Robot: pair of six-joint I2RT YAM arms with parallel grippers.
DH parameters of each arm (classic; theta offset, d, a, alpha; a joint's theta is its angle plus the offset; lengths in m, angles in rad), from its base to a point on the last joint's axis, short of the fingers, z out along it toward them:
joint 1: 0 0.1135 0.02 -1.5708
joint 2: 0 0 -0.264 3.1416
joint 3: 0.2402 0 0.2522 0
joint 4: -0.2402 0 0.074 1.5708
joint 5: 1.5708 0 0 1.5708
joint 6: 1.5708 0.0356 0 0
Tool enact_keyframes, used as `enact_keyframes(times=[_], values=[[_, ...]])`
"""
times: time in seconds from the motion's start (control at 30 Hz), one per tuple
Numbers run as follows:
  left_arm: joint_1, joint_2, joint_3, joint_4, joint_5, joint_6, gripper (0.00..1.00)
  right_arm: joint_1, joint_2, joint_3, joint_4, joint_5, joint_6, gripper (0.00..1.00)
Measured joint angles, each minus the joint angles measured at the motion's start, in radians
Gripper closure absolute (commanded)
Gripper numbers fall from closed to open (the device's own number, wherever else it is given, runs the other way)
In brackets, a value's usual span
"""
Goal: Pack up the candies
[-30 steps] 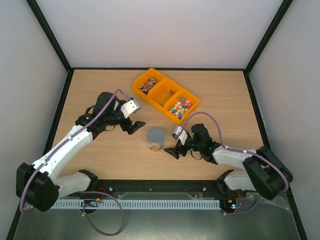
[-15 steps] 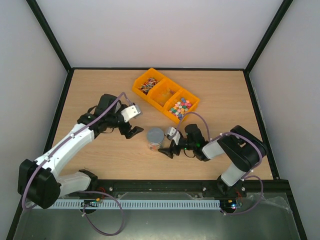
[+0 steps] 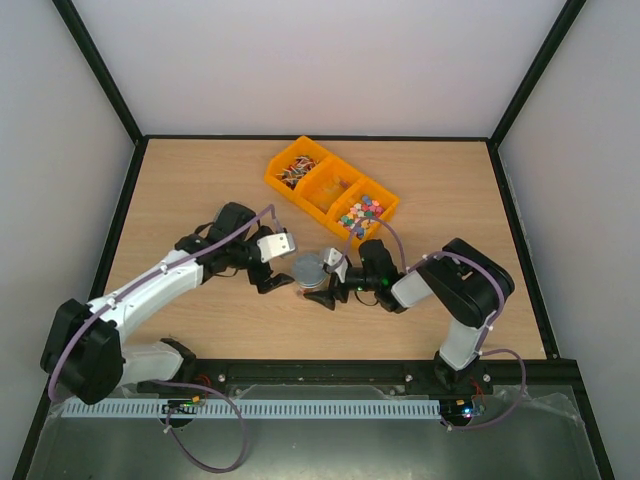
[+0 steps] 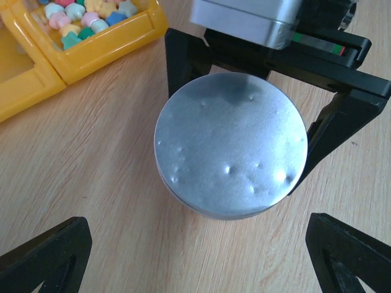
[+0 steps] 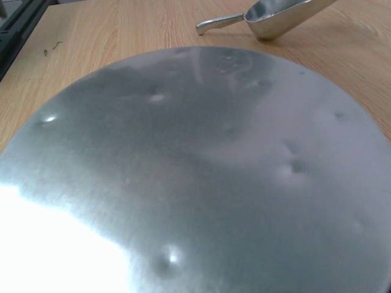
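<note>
The candies [image 3: 361, 214] are lying sorted in the orange tray [image 3: 298, 202] at the far middle of the counter. The right tool [image 3: 323, 281] is straddling the lidded jar [image 3: 311, 270], jaws apart, probably to steady it. The left tool [image 3: 275, 277] is hovering just left of it, also spread wide, likely to open it.

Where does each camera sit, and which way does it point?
Top external: fixed high behind the robot, looking down on the table; left arm, right arm, left gripper, right gripper show.
Left wrist: on the left arm, looking down on the grey lid; its own fingertips fill the bottom corners.
Right wrist: on the right arm, skimming low over the lid toward a metal scoop; none of its fingers show.
Shared: top and left wrist views both show the lid and the yellow tray.
</note>
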State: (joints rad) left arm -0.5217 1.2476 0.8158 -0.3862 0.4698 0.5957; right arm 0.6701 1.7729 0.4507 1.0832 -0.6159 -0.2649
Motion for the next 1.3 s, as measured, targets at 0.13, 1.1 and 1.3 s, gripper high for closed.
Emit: enact_keyframes(times=[0.13, 1.1, 1.3], values=[[-0.012, 0.017, 0.0, 0.02, -0.001, 0.011, 0.01, 0.002, 0.008, 0.015, 0.003, -0.016, -0.002, 0.07], [-0.106, 0.097, -0.017, 0.09, -0.036, 0.018, 0.01, 0.017, 0.013, 0.013, 0.01, -0.033, -0.024, 0.24], [-0.079, 0.097, -0.032, 0.085, -0.042, 0.014, 0.02, 0.017, 0.013, 0.011, 0.013, -0.037, -0.035, 0.27]])
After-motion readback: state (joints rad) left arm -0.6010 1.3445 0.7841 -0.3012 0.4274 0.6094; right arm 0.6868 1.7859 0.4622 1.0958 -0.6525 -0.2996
